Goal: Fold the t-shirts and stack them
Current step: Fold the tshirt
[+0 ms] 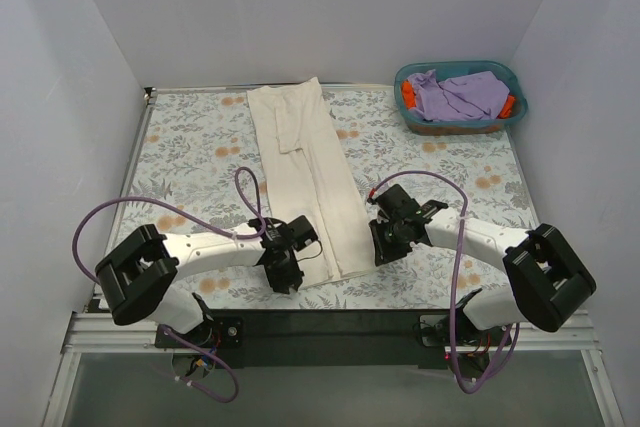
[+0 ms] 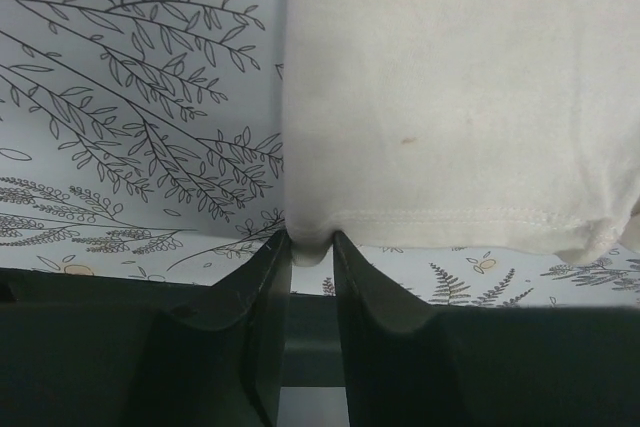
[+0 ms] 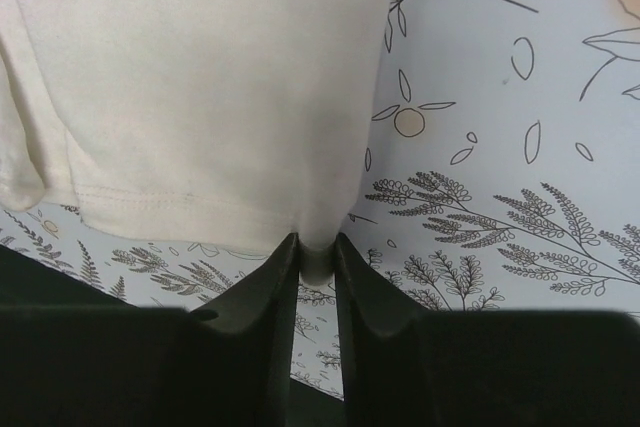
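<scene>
A cream t-shirt (image 1: pixel 310 172), folded into a long narrow strip, lies down the middle of the table. My left gripper (image 1: pixel 292 272) is shut on its near left hem corner; the cloth (image 2: pixel 440 97) is pinched between the fingertips (image 2: pixel 268 262). My right gripper (image 1: pixel 382 243) is shut on the near right hem corner; the cloth (image 3: pixel 200 77) is pinched between its fingertips (image 3: pixel 355 257). A lavender shirt (image 1: pixel 460 95) and an orange-red garment (image 1: pixel 409 97) lie in the basket.
The teal basket (image 1: pixel 462 127) stands at the far right corner. The table has a floral cover (image 1: pixel 190 162). White walls close in the left, back and right. The black rail (image 1: pixel 330 322) runs along the near edge.
</scene>
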`<state>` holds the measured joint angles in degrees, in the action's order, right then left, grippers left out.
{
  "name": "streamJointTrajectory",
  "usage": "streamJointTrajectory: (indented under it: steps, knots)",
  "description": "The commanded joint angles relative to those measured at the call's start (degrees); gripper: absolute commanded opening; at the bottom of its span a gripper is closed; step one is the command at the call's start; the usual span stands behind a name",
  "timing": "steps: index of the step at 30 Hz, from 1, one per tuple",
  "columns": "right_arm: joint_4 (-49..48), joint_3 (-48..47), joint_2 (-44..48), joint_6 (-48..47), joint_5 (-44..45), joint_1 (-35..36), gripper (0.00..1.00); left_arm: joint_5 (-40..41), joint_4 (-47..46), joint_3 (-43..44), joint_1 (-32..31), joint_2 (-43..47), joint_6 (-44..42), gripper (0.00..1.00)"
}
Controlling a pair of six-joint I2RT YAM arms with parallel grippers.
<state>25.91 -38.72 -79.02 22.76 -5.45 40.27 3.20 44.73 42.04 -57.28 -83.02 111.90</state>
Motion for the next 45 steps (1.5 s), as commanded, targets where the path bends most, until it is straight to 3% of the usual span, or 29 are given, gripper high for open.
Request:
streamJointTrajectory:
  steps: [1,8,12,20,32,35,45]
  knots:
    - [1.95,3.04,-3.68,-0.09,3.87,1.12,0.23,1.46,-1.66,-3.20,-1.35,-6.44,-0.28,0.23]
    - [2.13,2.60,-3.86,-0.61,3.78,1.39,0.11,1.54,-1.31,-2.84,-1.43,-7.33,-0.28,0.13]
    - [2.21,2.68,-3.94,-0.88,3.78,1.39,0.01,1.46,-0.88,-2.58,-1.43,-7.33,-0.45,0.00]
    - [7.30,3.12,-2.63,-3.07,1.41,1.74,0.01,-1.00,4.57,-1.35,-1.43,-4.78,-3.35,0.00]
    - [23.30,-1.17,0.01,-7.11,-5.36,3.23,0.01,-16.48,11.08,-0.57,-4.95,4.09,-6.78,0.00]
    - [26.55,-8.28,-3.05,-7.82,-1.50,3.23,0.01,-14.37,12.48,2.24,-2.67,5.15,-8.53,0.00]
    - [26.30,-34.91,-15.80,-8.43,8.17,2.18,0.01,-4.72,9.41,12.96,17.52,0.15,-23.54,0.00]
